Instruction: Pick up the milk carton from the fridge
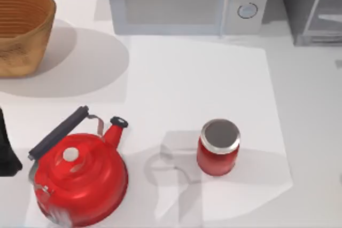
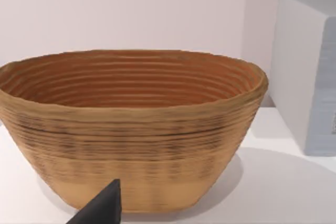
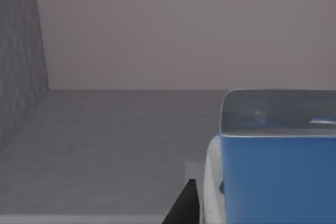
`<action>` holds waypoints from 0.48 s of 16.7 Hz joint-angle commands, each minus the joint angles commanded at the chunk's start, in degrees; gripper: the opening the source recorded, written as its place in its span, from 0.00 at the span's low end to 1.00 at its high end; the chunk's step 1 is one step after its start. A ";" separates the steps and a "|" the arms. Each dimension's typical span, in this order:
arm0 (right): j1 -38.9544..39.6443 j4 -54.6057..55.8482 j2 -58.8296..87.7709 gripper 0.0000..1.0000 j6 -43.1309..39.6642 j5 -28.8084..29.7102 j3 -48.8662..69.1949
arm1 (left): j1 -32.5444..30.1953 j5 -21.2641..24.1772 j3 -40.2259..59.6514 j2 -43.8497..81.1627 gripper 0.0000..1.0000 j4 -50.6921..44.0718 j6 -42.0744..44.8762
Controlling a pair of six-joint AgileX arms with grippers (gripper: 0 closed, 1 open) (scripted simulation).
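Evidently the right arm's camera is already looking into the fridge (image 1: 312, 9), the dark grey appliance at the far right of the table (image 1: 187, 84), just right of the light grey microwave (image 1: 187, 4). In the right wrist view the milk carton (image 3: 278, 177) stands upright on the fridge's grey inner floor, close to the camera, its blue side facing out, a white face at one edge and a pale top. A dark fingertip (image 3: 181, 205) of the right gripper shows just beside the carton's white edge; whether the jaws are wide or narrow cannot be told, and nothing shows them holding anything.

The carton is judged to be light and fairly stiff, though its thin walls would dent under a hard squeeze, and its smooth sides look slippery. The best hold is probably across two opposite flat sides, around mid-height, with moderate pressure, and kept upright while it is drawn out of the fridge.

The left arm sits parked, its camera facing the woven basket (image 2: 131, 129) that stands left of the microwave; its dark fingertip (image 2: 102, 208) shows, and its jaws cannot be judged either. In front of the microwave stand a red kettle (image 1: 80, 174) and a red jar (image 1: 218, 148), both well apart from the fridge
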 joint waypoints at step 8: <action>0.41 -0.51 -1.79 0.00 0.00 0.05 -0.93 | 0.00 0.00 0.00 0.00 1.00 0.00 0.00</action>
